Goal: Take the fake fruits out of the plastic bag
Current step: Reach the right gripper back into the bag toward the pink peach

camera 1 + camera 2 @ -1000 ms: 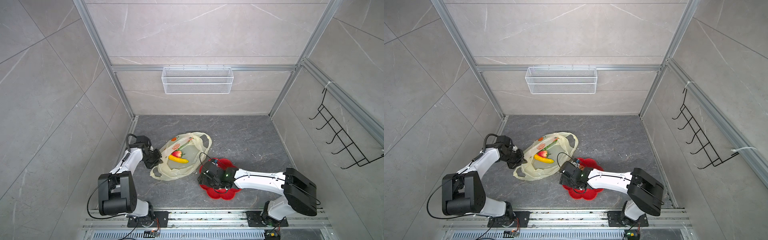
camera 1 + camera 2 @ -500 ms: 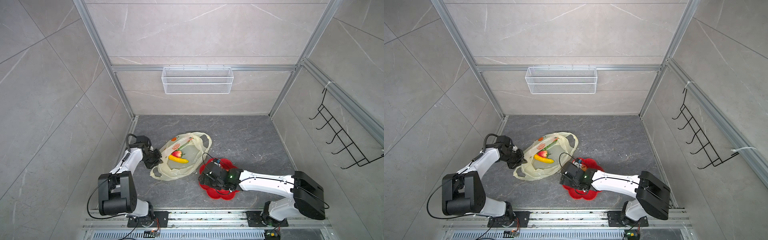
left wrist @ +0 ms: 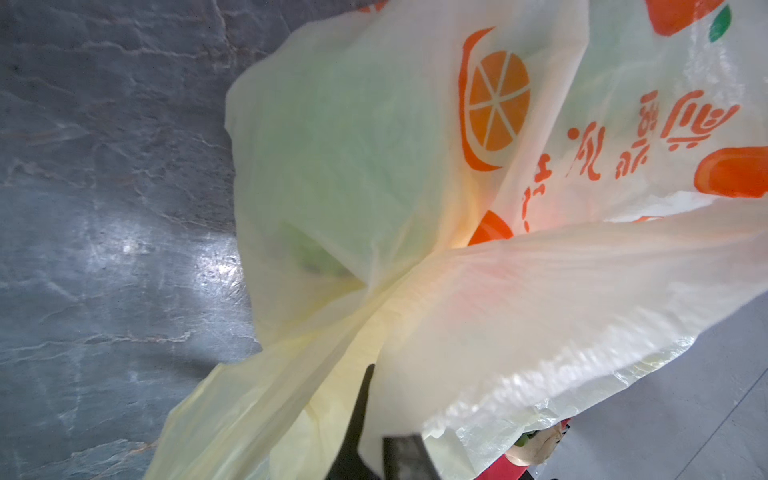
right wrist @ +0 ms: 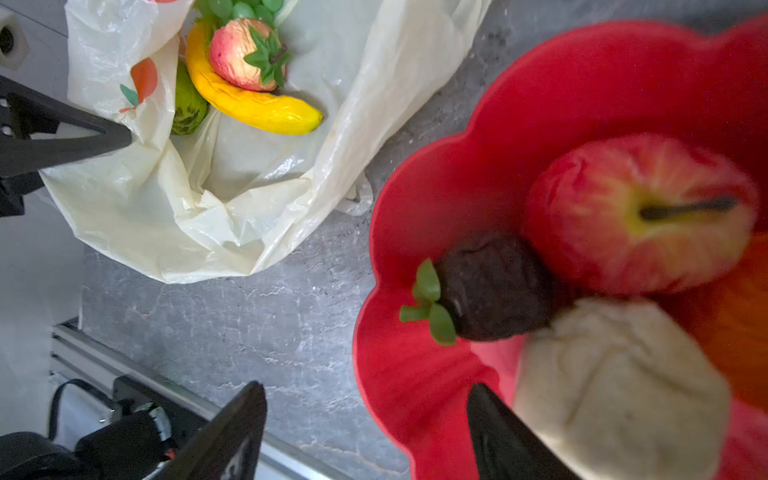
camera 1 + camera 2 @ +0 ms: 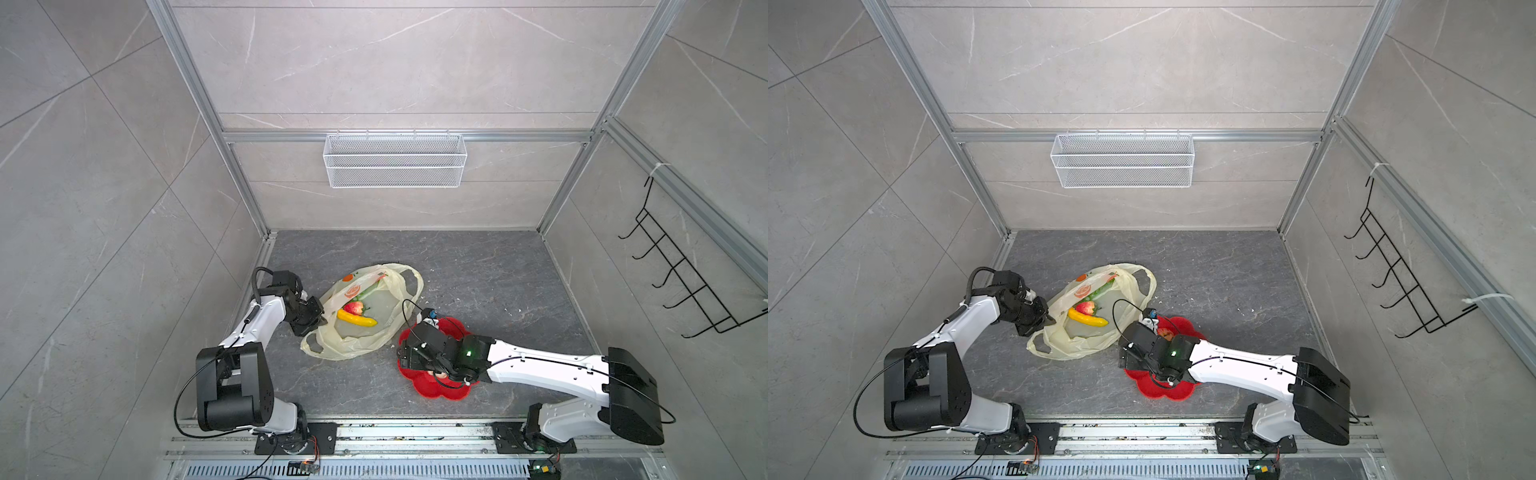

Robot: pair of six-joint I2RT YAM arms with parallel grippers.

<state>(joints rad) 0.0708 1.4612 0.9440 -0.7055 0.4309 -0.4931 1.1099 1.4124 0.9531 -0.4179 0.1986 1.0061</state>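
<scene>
Right wrist view: my right claw [image 4: 365, 390] stands empty, jaws apart, over the plate [image 4: 374, 232] rim. Apple [image 4: 636, 216], dark fruit [image 4: 494, 286] and cream fruit [image 4: 615, 386] lie on it. Banana [image 4: 249, 104], strawberry [image 4: 245, 54], grapes [image 4: 237, 6] and green fruit [image 4: 189, 106] sit in the bag [image 4: 166, 216]; my left claw [image 5: 320, 321] pinches its edge. Between picks. Next, I judge: reach low into the mouth. Both top views hide the green fruit.

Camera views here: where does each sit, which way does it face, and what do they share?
Both top views: high over the front rail, looking down at both arms, plastic bag, red plate.
Left wrist: pressed against the bag; the shut left gripper shows.
Right wrist: over the plate's edge, facing the bag; open right gripper shows.
Shared: banana in all but left wrist.
</scene>
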